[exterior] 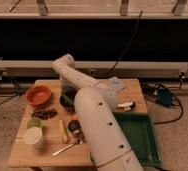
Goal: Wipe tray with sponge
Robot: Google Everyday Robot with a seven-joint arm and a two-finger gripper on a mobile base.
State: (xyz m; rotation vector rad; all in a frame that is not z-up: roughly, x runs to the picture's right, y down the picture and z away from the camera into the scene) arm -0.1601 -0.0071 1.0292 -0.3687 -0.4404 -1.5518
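Observation:
The dark green tray (141, 136) lies at the table's front right corner, its left part covered by my white arm. The arm rises from the bottom of the view, bends at an elbow (63, 64) near the table's back edge and comes down again over a dark bowl (66, 100). My gripper (68, 93) sits at that end, fingers down in the bowl and well left of the tray. The sponge does not show. A pale blue, flat, pointed piece (116, 84) lies at the back right of the table.
On the wooden table (47, 155) stand an orange bowl (38, 94), a dark cluster of grapes (44, 113), a white cup (33, 136), a yellow stick-shaped item (63, 130), a spoon (66, 148), a brown can (75, 127) and a white-and-dark object (126, 105). Cables and a blue device (162, 96) lie on the floor at right.

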